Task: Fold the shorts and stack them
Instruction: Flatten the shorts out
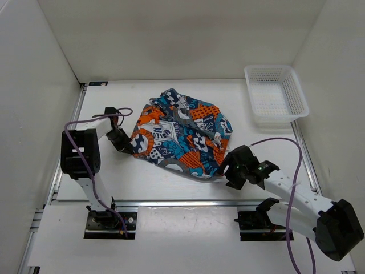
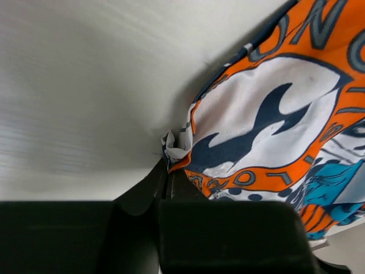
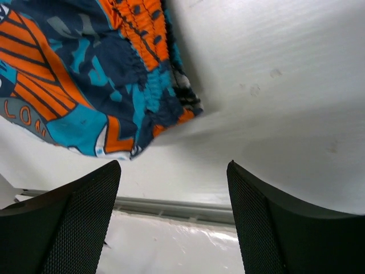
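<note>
left gripper (image 2: 167, 174) clenched on shorts (image 2: 268, 120) edge; right gripper (image 3: 174, 166) jaws wide apart, empty, near shorts waistband corner.

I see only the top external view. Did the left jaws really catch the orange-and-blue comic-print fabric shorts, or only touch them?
Observer: In the left wrist view the left jaws are shut on a small bunched corner of the orange-and-blue printed shorts.
Operator: And the right jaws?
Observer: In the right wrist view they stand open and empty; the shorts' gathered edge lies ahead of them on the white table.
</note>
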You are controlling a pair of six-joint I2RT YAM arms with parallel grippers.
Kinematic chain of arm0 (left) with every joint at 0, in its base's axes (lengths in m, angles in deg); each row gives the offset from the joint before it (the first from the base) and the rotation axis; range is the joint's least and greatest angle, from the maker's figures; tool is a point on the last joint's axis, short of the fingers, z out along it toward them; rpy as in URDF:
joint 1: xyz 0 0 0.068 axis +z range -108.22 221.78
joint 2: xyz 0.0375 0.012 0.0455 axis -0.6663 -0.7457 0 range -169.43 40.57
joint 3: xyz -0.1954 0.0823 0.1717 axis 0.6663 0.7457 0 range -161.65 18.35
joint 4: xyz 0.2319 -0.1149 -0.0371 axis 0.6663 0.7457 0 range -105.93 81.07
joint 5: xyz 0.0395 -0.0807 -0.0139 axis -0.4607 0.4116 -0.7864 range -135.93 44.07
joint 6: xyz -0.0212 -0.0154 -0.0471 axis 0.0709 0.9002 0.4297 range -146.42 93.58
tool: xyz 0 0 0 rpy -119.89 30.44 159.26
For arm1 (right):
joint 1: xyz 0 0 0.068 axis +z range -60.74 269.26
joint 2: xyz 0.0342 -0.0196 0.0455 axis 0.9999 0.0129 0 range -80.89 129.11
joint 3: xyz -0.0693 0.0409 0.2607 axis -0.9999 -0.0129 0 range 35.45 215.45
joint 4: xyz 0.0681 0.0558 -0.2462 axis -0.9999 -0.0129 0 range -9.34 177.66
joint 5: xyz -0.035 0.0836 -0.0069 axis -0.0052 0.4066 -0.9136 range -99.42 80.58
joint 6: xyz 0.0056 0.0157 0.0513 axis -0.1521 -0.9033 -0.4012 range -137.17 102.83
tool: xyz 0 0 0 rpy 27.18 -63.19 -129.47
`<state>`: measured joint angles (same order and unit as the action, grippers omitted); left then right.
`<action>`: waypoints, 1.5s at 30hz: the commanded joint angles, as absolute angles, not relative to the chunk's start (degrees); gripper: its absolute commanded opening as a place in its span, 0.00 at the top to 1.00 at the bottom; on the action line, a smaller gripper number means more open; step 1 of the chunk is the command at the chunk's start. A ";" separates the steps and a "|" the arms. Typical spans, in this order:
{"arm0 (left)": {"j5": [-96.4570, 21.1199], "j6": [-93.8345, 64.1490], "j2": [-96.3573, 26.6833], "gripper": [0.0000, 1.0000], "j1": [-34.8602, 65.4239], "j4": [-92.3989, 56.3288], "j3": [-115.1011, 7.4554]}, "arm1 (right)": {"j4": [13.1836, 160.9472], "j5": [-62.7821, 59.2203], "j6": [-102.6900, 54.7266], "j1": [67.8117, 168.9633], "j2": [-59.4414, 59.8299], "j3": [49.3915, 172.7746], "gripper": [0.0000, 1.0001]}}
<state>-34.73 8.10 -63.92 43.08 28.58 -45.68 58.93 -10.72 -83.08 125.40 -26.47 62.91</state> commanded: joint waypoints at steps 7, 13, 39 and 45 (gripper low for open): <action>-33.27 8.03 -60.51 0.90 42.66 26.87 -46.69 | 76.14 -9.15 -83.71 125.30 -10.25 64.44 0.49; -31.87 5.58 -52.52 0.90 43.28 32.22 -51.34 | 58.59 -22.05 -73.61 124.68 -8.45 84.20 1.00; -33.44 9.70 -17.61 0.90 46.26 40.76 -116.81 | 34.05 -11.19 -32.11 121.60 -27.71 150.40 1.00; -34.06 10.23 -19.45 0.90 46.26 41.46 -120.09 | 31.15 -15.81 -34.13 121.60 -29.03 151.11 1.00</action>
<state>-25.20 10.68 -16.20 45.73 41.15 -120.57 36.72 -7.62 -36.48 122.12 -29.45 150.86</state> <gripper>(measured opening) 0.112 0.004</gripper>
